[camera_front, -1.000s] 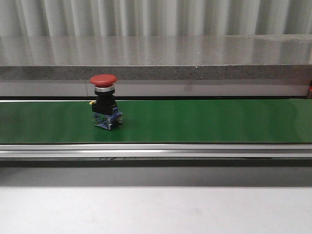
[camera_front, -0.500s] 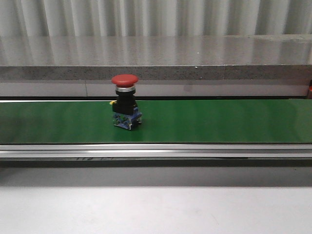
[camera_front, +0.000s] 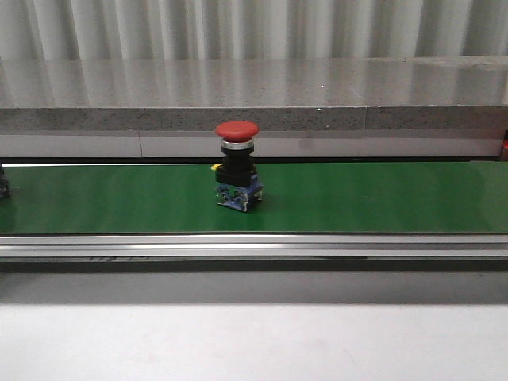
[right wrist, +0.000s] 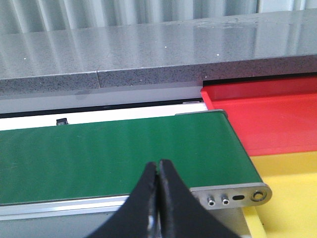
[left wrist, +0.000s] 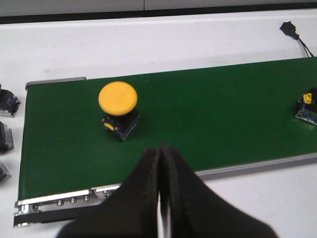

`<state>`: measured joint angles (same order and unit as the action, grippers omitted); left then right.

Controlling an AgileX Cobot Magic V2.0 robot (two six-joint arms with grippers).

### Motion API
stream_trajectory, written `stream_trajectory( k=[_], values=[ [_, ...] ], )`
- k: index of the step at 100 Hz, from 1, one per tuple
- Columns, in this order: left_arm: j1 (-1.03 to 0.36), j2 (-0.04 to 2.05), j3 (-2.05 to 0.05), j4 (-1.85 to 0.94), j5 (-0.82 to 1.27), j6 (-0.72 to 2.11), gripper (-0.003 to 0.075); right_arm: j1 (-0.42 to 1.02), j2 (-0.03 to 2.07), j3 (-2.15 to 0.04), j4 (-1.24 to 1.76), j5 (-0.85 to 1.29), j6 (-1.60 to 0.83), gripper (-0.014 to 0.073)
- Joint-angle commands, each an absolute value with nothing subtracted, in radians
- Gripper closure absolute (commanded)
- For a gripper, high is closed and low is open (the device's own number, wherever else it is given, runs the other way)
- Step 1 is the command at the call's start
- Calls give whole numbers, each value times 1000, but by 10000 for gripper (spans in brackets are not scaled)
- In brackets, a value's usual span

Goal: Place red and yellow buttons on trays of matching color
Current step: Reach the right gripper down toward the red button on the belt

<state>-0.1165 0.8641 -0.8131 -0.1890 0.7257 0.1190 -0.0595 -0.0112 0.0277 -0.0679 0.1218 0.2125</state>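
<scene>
A red button with a black body and blue base stands upright on the green belt in the front view. A yellow button stands on the same belt in the left wrist view, a little beyond my left gripper, which is shut and empty. Part of another button shows at that view's edge. My right gripper is shut with nothing in it, over the belt's end. Beside that end lie the red tray and the yellow tray.
A grey stone ledge runs behind the belt. Metal rails edge the belt's near side. Dark parts lie on the white table past the belt's end in the left wrist view, and a black cable plug lies beyond the belt.
The red button has travelled to the right along the belt, from the left part toward the middle. A dark object has appeared at the belt's far left edge.
</scene>
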Motion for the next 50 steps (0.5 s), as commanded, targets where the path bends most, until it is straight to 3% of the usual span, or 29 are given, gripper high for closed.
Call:
stream_trajectory(
  k=[1, 25, 50],
  values=[
    [-125, 786, -787, -212, 682, 123, 740, -67, -24, 29, -78, 34, 211, 662],
    [-125, 595, -661, -221, 695, 123, 740, -60, -23, -3, -78, 0, 211, 659],
    [-125, 520, -634, -221, 725, 123, 740, -7, 58, -280, -58, 342, 212, 660]
  ],
)
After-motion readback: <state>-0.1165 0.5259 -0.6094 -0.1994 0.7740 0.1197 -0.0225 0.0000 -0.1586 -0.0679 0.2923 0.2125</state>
